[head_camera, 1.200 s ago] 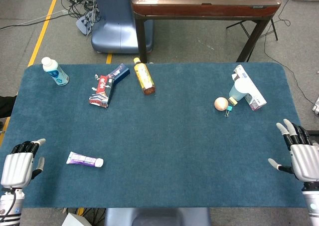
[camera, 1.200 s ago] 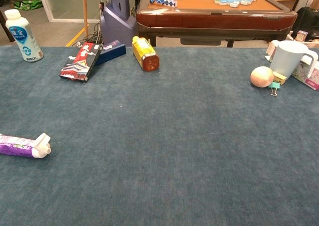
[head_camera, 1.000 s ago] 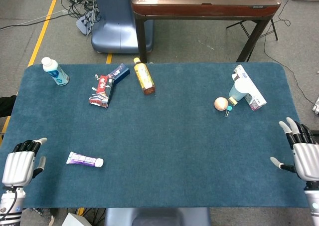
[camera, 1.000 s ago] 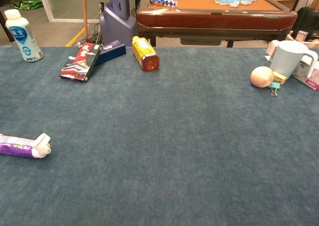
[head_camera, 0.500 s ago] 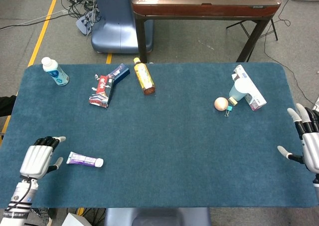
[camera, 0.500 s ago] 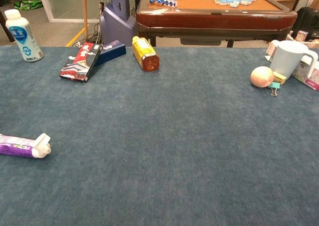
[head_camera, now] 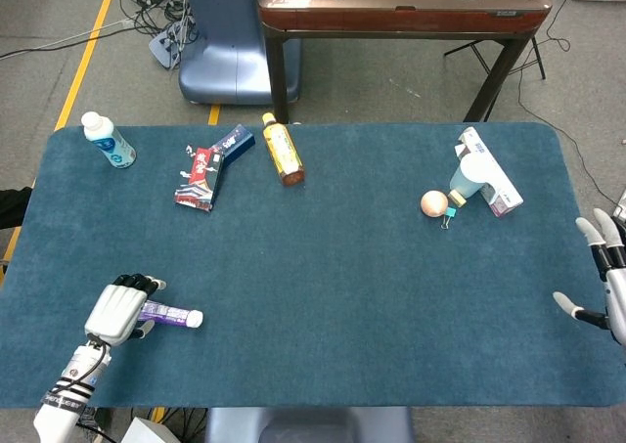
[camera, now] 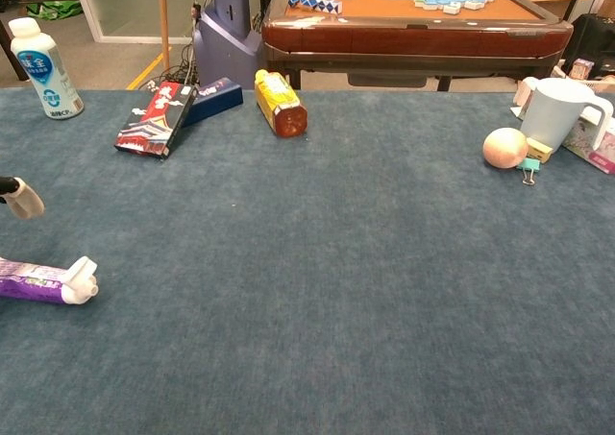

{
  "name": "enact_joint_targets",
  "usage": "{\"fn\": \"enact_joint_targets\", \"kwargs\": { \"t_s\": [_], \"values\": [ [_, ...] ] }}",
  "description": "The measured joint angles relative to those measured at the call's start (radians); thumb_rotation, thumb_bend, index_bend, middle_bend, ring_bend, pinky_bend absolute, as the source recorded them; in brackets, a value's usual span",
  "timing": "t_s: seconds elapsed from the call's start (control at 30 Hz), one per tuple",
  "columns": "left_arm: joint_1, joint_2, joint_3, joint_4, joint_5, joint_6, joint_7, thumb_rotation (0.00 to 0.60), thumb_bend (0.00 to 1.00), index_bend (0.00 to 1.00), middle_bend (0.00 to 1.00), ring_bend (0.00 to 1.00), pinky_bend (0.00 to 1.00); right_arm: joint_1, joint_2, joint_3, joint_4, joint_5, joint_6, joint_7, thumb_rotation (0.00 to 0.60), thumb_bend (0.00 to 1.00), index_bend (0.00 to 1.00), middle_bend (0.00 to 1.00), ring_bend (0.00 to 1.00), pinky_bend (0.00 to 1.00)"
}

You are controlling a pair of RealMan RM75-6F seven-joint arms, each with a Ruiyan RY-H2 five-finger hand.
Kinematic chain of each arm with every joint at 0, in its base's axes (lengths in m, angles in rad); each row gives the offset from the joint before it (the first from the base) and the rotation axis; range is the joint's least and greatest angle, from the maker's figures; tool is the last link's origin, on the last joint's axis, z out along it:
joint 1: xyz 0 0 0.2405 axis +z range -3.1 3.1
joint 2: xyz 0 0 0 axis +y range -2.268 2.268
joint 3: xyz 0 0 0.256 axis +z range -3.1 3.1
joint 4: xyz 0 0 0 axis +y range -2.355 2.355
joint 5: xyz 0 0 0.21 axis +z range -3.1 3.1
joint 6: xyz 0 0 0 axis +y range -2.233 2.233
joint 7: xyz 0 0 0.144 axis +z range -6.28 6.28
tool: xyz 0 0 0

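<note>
My left hand (head_camera: 119, 309) hovers over the tail end of a purple toothpaste tube (head_camera: 168, 315) near the table's front left. The tube's white cap points right. In the chest view the tube (camera: 43, 281) lies flat on the cloth, and one fingertip (camera: 23, 201) of that hand shows well above it at the left edge. The hand holds nothing. My right hand (head_camera: 608, 285) is at the table's right edge, fingers spread and empty, nearest to a white and pink box (head_camera: 491, 172).
On the blue cloth table (head_camera: 323, 296) stand a white bottle (head_camera: 108, 140), a red packet (head_camera: 199, 177), a dark blue box (head_camera: 233, 143), a lying yellow bottle (head_camera: 282, 150), a peach-coloured ball (head_camera: 433, 203), a binder clip (head_camera: 448, 214) and a pale cup (head_camera: 468, 179). A wooden game table (head_camera: 401, 8) stands behind.
My left hand has moved right and forward, from the table's left edge to over the tube's tail. My right hand has drifted right, partly out of the head view.
</note>
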Motion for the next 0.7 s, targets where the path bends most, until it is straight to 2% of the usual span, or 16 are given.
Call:
{"fn": "enact_joint_targets", "kwargs": {
  "t_s": [0.33, 0.7],
  "values": [
    [-0.028, -0.023, 0.018, 0.022, -0.048, -0.058, 0.059, 0.6, 0.2, 0.3, 0.29, 0.23, 0.22, -0.02, 0.001, -0.011, 0.008, -0.003, 0.019, 0.026, 0.564, 0.08, 0.0, 0.0, 0.0, 0.0],
    [-0.035, -0.058, 0.029, 0.068, -0.073, -0.066, 0.058, 0.6, 0.2, 0.32, 0.29, 0.23, 0.22, -0.034, 0.003, -0.017, 0.015, -0.003, 0.032, 0.042, 0.563, 0.08, 0.0, 0.0, 0.0, 0.0]
  ]
}}
